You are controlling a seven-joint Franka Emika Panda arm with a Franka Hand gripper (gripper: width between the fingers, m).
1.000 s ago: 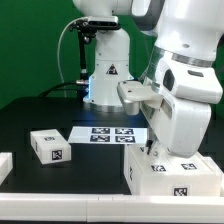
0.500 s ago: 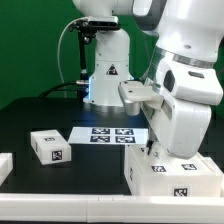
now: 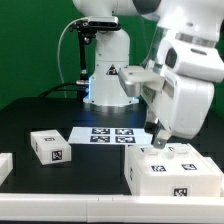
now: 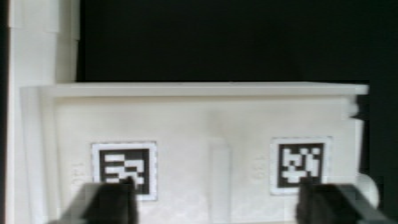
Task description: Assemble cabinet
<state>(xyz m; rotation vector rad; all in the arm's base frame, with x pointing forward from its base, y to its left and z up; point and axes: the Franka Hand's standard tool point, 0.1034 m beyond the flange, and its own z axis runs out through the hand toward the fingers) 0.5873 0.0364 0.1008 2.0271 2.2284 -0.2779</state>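
Toward the exterior view's right, near the front edge of the dark table (image 3: 40, 115), we see the cabinet (image 3: 175, 178): one large, boxy body of smooth white plastic with square black-and-white tags. The pincer (image 4: 219, 207) hangs just above it, its two dark fingers (image 4: 111, 205) spread apart and gripping nothing. By their tips we count two tags. One small tagged white block (image 3: 50, 146) and one flat marker board (image 3: 110, 134) lie farther left.

The cabinet (image 3: 152, 176) looks plastic — smooth, matt white.
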